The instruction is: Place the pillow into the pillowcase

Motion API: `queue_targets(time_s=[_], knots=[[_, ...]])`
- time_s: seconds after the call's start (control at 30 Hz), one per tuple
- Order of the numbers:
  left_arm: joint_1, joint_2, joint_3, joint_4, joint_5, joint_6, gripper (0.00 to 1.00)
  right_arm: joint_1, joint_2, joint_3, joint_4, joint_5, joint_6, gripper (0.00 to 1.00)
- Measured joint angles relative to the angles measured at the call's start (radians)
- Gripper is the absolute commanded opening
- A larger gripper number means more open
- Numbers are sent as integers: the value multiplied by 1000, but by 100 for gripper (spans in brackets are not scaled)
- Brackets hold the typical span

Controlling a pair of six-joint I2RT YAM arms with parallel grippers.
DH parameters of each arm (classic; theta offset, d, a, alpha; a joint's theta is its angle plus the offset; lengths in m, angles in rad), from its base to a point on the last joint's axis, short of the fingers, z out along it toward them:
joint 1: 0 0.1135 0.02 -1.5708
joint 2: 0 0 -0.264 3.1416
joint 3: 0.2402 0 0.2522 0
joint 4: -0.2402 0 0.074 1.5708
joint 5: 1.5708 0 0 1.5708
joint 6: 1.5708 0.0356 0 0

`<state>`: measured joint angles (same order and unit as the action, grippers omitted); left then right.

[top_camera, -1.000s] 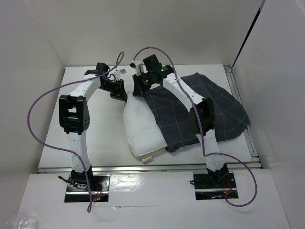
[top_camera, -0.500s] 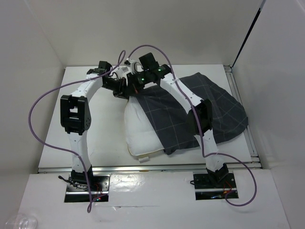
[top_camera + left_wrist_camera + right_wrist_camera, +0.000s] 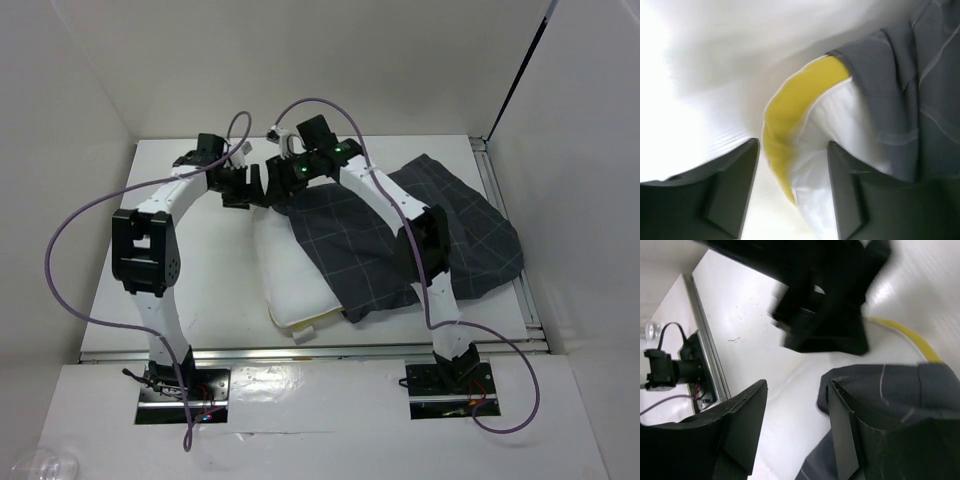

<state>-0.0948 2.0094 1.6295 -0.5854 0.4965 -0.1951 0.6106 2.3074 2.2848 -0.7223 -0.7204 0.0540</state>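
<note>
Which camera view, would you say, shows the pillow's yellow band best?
Left wrist: the yellow band curves large and clear mid-frame. Right wrist shows only a thin strip; the top view, a faint near edge.

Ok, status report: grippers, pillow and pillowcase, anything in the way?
Left gripper open, pillow corner between its jaws. Right gripper open at pillowcase edge. Pillowcase covers pillow's right part only. Grippers crowded together at far end.

One white pillow (image 3: 285,275) and one charcoal checked pillowcase (image 3: 455,225) on one white table (image 3: 200,290). Two robot arms, the left arm (image 3: 140,250) and the right arm (image 3: 425,245). Two purple cables, the left cable (image 3: 47,268) and the right cable (image 3: 318,100).
</note>
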Motion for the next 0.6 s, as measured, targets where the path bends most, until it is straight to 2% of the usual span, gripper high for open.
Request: queue_targets(time_s=[0.17,0.3,0.37,0.43,0.6], knots=[[65,-130,-62,33,-148,-5,82,-91,-152,-187,31,71,-23,61],[122,-240,-62,23,-186,102,84,-212,-368,-359,60,142,-108,59],[108,-306,-69,-12,-189,188,84,-244,-478,-440,68,187,-161,58],[39,-402,-117,-38,-190,299,84,-249,-607,-569,109,230,-220,58],[-324,-688,-348,-114,-201,561,86,-249,-801,-838,163,287,-312,62]])
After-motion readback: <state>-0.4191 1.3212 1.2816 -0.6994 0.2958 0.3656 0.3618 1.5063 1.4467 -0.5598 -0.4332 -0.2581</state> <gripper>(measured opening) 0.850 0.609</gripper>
